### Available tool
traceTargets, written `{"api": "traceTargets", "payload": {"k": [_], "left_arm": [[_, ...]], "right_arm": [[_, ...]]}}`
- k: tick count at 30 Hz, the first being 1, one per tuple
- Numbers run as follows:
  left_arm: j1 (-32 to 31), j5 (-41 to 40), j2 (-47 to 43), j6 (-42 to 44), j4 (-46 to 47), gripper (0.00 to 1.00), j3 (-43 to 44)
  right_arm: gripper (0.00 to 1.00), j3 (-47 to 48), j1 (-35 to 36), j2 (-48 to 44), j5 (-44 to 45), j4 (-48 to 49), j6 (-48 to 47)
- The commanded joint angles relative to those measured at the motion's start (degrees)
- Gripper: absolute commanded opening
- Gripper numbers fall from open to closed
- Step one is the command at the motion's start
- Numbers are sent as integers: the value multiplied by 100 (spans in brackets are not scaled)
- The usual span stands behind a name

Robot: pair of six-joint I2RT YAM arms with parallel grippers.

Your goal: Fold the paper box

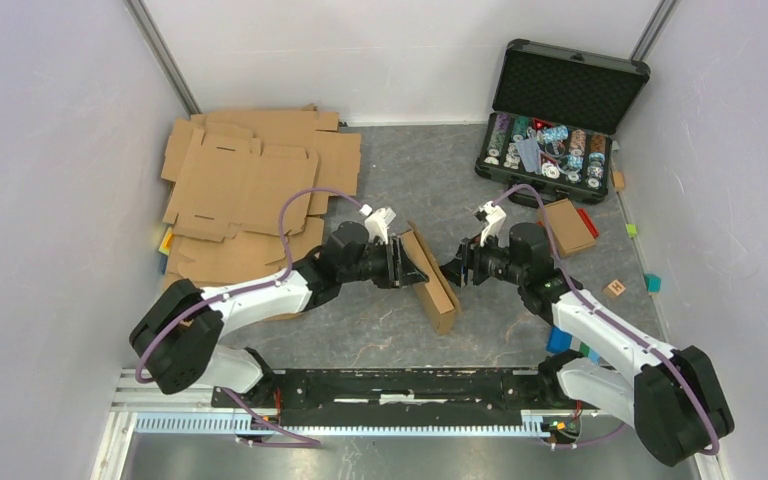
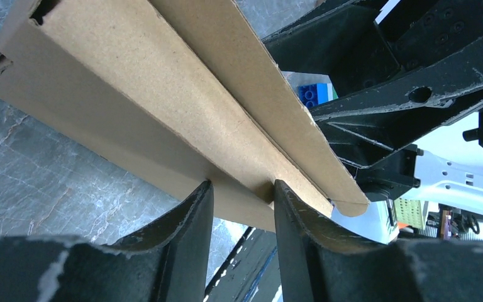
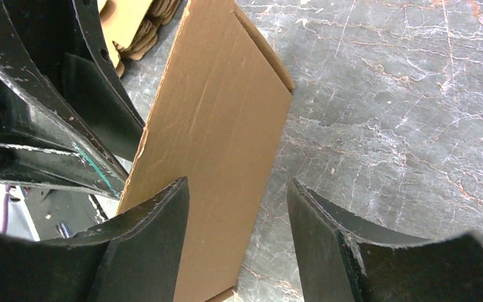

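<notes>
Standing on edge near the middle of the grey counter (image 1: 410,180), the paper box (image 1: 432,285) showed in the top view as a narrow brown slab between the two arms. The left tool (image 1: 400,262) was at the box's left face near the middle of its length, its tips reaching over the top. The right tool (image 1: 457,270) sat just beside the opposite face, a sliver of counter showing between them. A stack of flat cardboard blanks (image 1: 250,190) lay at the far left. A black case (image 1: 560,100) with its lid up held poker chips (image 1: 550,145) at the far right, well apart from the box.

The left wrist view looked along the box (image 2: 163,94), where a long wall met a folded-over strip. The left tool (image 2: 242,189) had its jaws drawn fairly close together, their tips lying over the lower edge of that wall, one to each side of the crease. Whether they actually pinched the cardboard could not be told. A blue brick (image 2: 311,94) showed beyond the box, beside the black frame of the other arm.

The right wrist view showed a broad plain panel of the box (image 3: 220,145) leaning over the marbled counter. The right tool (image 3: 236,189) had its jaws wide apart and held nothing, the panel and bare counter showing between them. The left arm's black frame filled the left side.
</notes>
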Motion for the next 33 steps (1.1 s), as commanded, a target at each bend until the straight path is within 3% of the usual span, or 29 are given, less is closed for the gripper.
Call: {"api": "traceTargets", "payload": {"k": [1,18,33], "left_arm": [[32,-208,289,486,-593,44,130],[36,-155,325,540,-584,43,168],[36,-44,469,494,-421,38,241]], "right_arm": [[65,-140,-105,21,-429,803,597],[66,-547,-509,98,-1236,1912,1731],[66,-575,-499,273,-1486,1343,1191]]}}
